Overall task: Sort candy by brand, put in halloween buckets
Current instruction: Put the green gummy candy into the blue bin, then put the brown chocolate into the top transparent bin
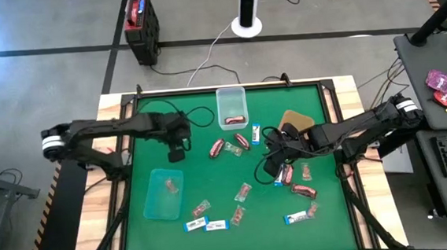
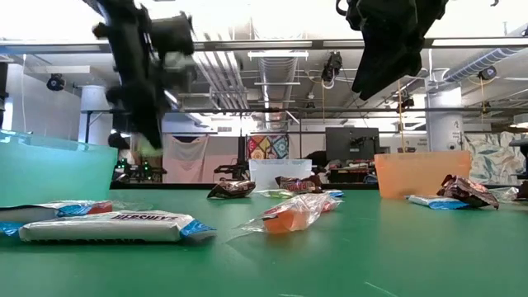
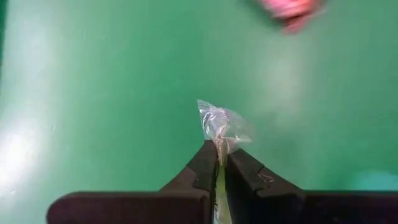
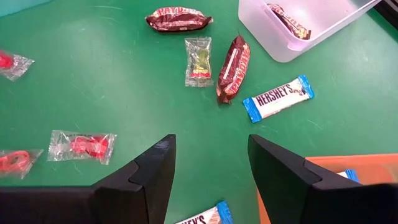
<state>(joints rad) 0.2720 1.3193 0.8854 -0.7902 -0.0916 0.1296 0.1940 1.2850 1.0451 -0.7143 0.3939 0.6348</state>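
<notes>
Two grippers are aloft. Your left gripper [image 3: 221,163] pinches a clear-wrapped candy [image 3: 222,123] by its body, its crinkled tail sticking out past the fingertips. Your right gripper [image 4: 210,163], jaws apart and empty, hangs over crowded candy beside the orange tub [image 1: 296,121].

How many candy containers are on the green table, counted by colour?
Clear rectangular plastic tub: 1
Teal translucent rectangular tub: 1
Orange translucent tub: 1
Total: 3
</notes>
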